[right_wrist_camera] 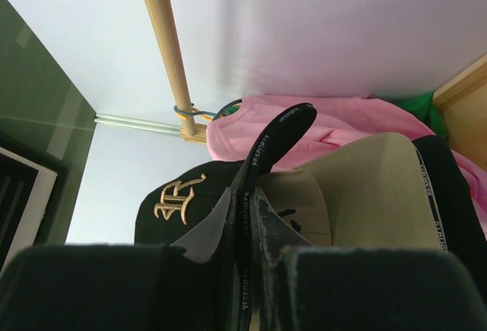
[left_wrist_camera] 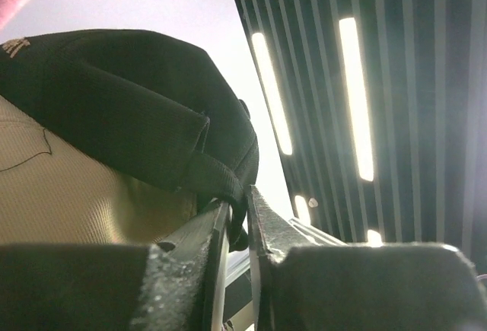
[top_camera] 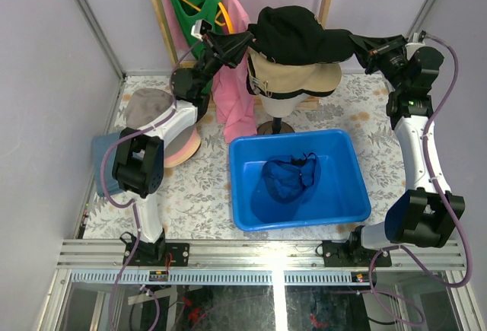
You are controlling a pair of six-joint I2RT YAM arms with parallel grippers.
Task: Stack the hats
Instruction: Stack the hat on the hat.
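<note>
Both your left gripper [top_camera: 249,41] and right gripper [top_camera: 358,42] are clamped on the black cap [top_camera: 293,30]. It likely handles light and floppy; trust the stiffer brim [right_wrist_camera: 275,127].

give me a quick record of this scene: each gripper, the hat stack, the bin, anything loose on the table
left gripper: shut on black cap, at the side opposite the brim
right gripper: shut on the black cap's brim
stack: black cap over khaki cap, both on the mannequin head
blue bin: holds a blue cap
loose on table: grey hat, far left
</note>
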